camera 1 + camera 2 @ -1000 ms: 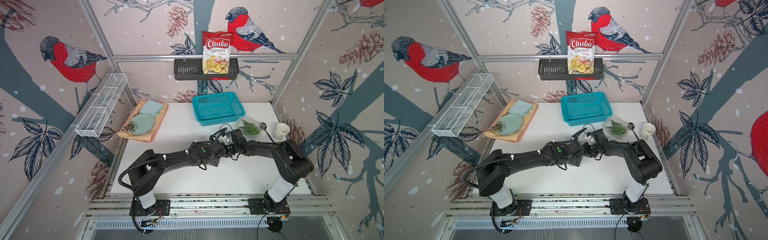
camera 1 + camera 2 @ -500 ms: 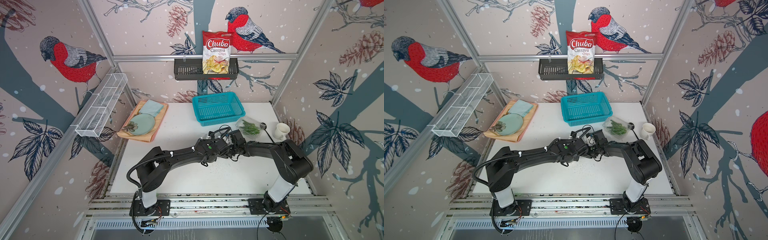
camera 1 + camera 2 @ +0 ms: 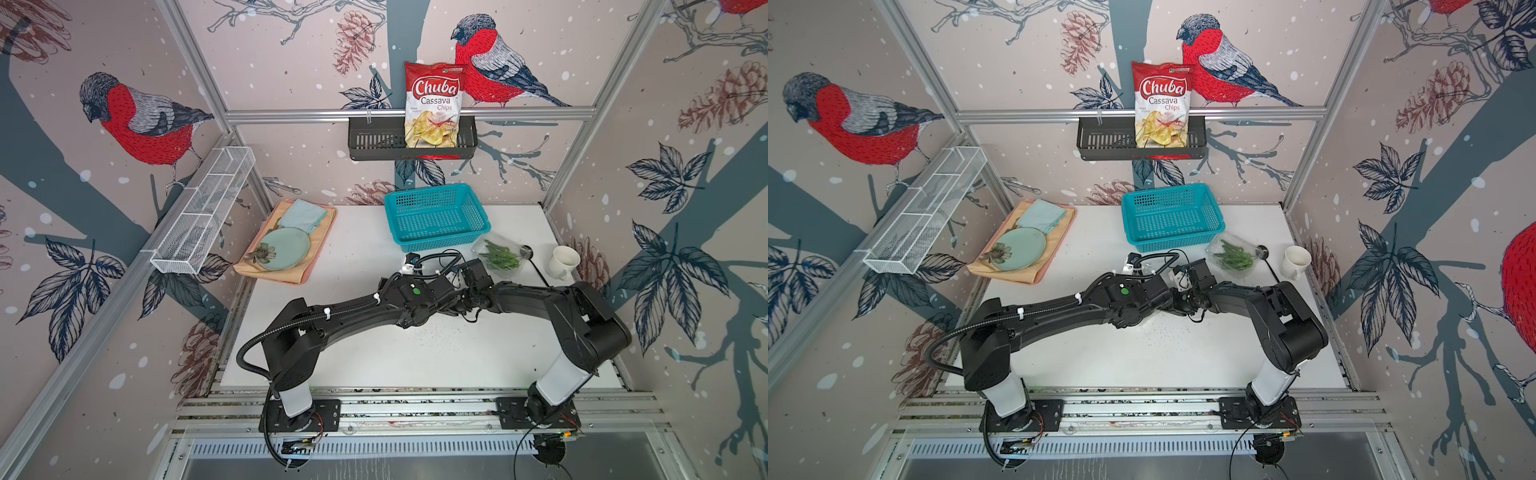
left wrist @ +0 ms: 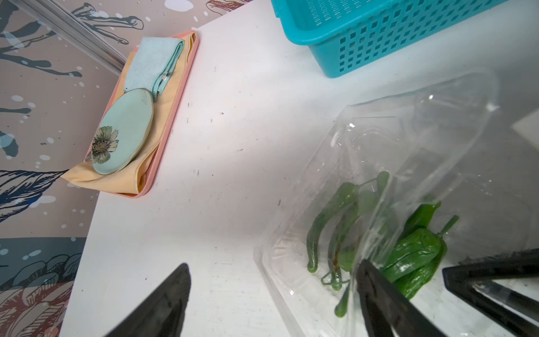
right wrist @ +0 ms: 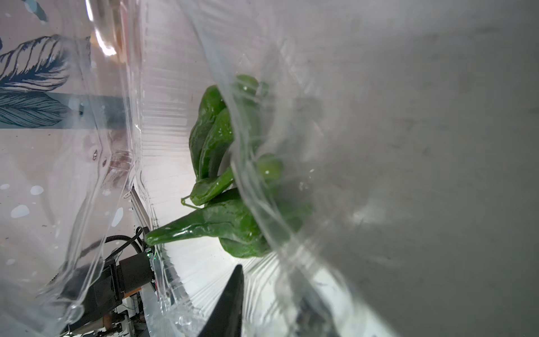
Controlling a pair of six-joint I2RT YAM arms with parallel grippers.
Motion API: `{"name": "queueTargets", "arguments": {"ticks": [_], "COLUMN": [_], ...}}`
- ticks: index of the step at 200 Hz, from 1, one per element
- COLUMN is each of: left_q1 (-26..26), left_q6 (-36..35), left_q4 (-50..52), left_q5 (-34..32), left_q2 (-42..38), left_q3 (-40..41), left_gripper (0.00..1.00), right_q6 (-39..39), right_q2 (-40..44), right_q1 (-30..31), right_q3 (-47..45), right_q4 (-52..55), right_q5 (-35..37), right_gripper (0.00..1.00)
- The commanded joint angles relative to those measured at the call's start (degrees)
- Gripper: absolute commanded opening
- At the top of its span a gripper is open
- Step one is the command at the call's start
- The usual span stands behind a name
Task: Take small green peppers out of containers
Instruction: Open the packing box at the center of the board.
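Note:
In both wrist views a clear container (image 4: 294, 280) lies at my grippers with its lid (image 4: 423, 122) lifted; my arms hide it in both top views. Several small green peppers (image 4: 414, 253) (image 5: 221, 221) lie inside. My right gripper (image 5: 271, 289) is shut on the thin lid plastic. My left gripper (image 4: 274, 264) is open wide: one finger hangs over the peppers, the other over bare table beside the container. A second container (image 3: 498, 255) (image 3: 1235, 257) with peppers sits beside the teal basket, behind my right wrist.
A teal basket (image 3: 438, 216) stands at the back of the table. A tray (image 3: 318, 245) with a plate and a folded cloth is at the back left. A white mug (image 3: 563, 262) stands at the right edge. A black wall basket (image 3: 374, 141) holds a chips bag.
My left arm has risen and turned at the held container and its jaws have narrowed a little. The right gripper has kept its grip on the lid in place.

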State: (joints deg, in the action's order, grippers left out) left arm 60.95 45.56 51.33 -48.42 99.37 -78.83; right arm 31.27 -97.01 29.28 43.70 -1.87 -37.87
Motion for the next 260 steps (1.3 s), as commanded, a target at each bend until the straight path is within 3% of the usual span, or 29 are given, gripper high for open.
{"name": "queueTargets", "arguments": {"ticks": [1,29,65,109,190,227,260], "left_q1": [-0.1,-0.7,-3.7,-9.7,-19.6,-19.2,-14.1], "left_q6": [-0.2,-2.1,-4.1,-9.5,-13.9,-20.2,-21.0], "left_q4": [3.3,3.4,3.5,0.5,-3.6,-6.4,-9.0], "left_q5": [-2.1,-0.3,3.7,9.3,24.6,33.2,35.4], "left_q2": [-1.7,-3.0,-4.9,-9.0,-11.4,-12.6,-15.1], "left_q3": [0.2,-0.7,-1.9,-2.2,-2.6,-5.2,-2.4], "left_gripper": [0.88,0.97,0.97,0.97,0.97,0.97,0.97], "right_q6": [-2.1,-3.5,-4.9,-5.6,-6.1,-5.6,-5.2], "right_q2": [0.6,1.1,1.4,1.4,1.7,2.3,1.5], "right_q1": [-0.3,-0.4,-0.4,-0.4,-0.5,-0.4,-0.4], "right_q3": [0.6,1.7,2.7,3.6,4.9,5.2,6.2], "right_q4": [4.4,6.2,7.9,8.7,9.7,9.8,9.6], "right_q5": [2.6,3.7,4.7,5.1,5.8,6.0,5.5], "right_gripper": [0.29,0.35,0.52,0.64,0.72,0.75,0.75]}}
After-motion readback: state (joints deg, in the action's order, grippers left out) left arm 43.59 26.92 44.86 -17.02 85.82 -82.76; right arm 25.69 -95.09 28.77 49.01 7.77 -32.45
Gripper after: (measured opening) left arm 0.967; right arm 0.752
